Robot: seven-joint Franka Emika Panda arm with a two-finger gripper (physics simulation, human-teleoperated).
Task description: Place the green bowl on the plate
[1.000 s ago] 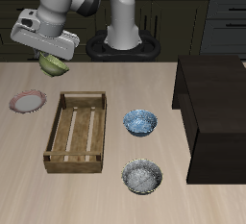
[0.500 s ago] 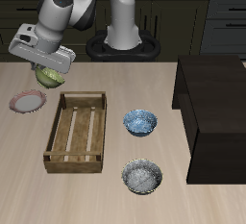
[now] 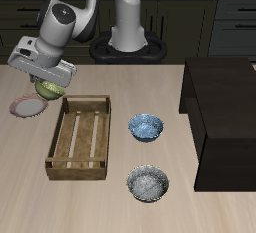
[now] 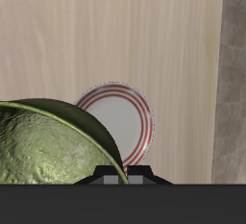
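My gripper (image 3: 47,82) is shut on the green bowl (image 3: 49,88), an olive bowl with a speckled inside, and holds it in the air just beside and above the plate (image 3: 24,106). The plate has a pink-red rim and a pale centre and lies on the table near the wooden tray. In the wrist view the green bowl (image 4: 48,146) fills much of the picture and covers part of the plate (image 4: 123,118). My fingertips show at the bottom of that view, on either side of the bowl's rim.
A wooden slatted tray (image 3: 80,137) lies beside the plate. Two blue-grey patterned bowls (image 3: 146,128) (image 3: 148,184) stand beyond it, one nearer the table's front edge. A dark box (image 3: 222,117) fills the table's other side.
My gripper has carried the green bowl down and toward the table's front edge, closer to the plate.
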